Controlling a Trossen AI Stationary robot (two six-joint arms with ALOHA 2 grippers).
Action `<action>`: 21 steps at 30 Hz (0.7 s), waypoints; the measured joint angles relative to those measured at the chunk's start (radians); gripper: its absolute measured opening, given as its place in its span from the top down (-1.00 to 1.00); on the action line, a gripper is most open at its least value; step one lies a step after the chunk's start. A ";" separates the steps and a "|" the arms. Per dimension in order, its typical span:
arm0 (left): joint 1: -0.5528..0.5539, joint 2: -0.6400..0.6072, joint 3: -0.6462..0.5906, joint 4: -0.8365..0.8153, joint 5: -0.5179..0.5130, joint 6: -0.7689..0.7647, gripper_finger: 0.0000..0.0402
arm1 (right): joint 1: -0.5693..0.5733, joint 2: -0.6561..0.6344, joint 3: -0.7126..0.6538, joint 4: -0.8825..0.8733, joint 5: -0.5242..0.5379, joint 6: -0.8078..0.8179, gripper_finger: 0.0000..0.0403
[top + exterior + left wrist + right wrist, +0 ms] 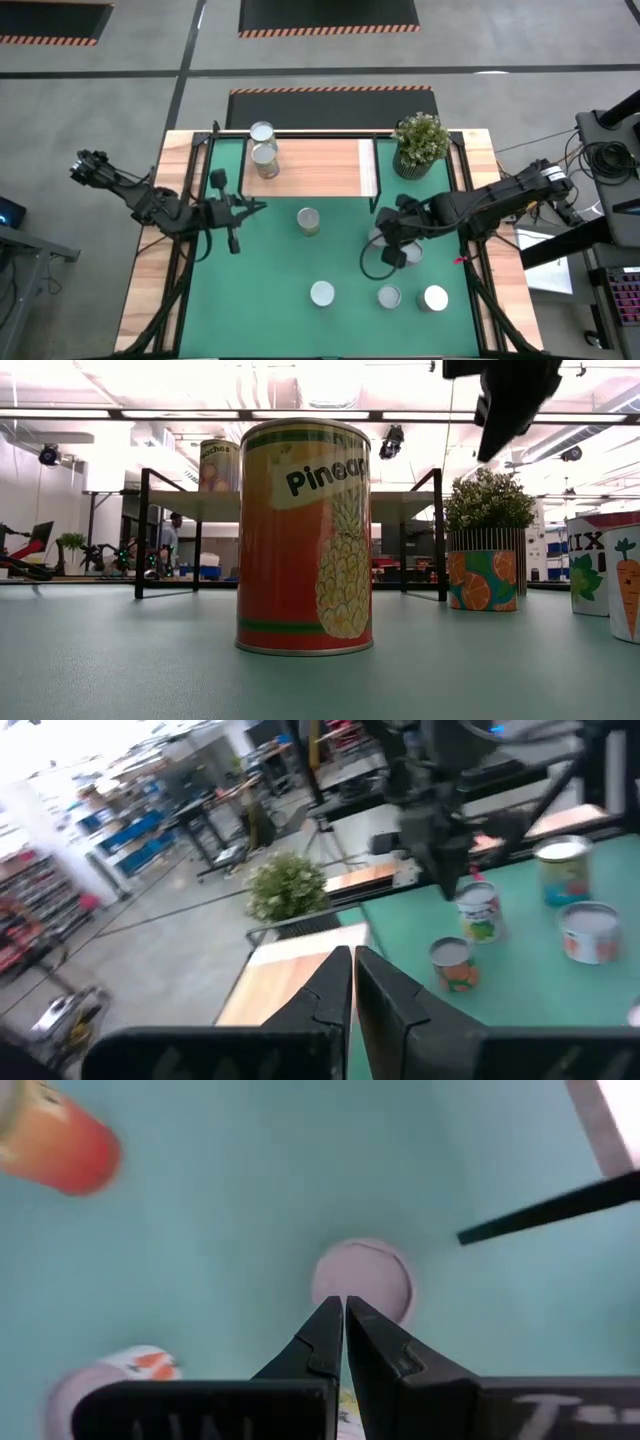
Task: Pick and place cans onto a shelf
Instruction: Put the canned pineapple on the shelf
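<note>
1. My right gripper (pixel 343 1320) hangs over the green mat (pixel 270 290), fingers pressed together, holding nothing; my left gripper (pixel 353 982) is the same.
2. Shelf (pixel 310 165) holds two cans (pixel 263 133).
3. A can (pixel 308 220) stands mid-mat; three more, pineapple among them, near the front edge.
</note>
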 joint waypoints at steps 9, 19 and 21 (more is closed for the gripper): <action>0.000 -0.053 -0.035 -0.007 -0.137 -0.041 1.00 | -0.013 -0.001 -0.067 -0.035 -0.024 0.076 0.89; 0.000 -0.074 -0.046 0.003 -0.138 -0.041 1.00 | -0.032 -0.002 -0.016 -0.301 -0.038 0.243 0.08; 0.000 -0.073 -0.046 0.003 -0.138 -0.041 1.00 | -0.025 -0.006 -0.018 -0.302 -0.017 0.195 -0.06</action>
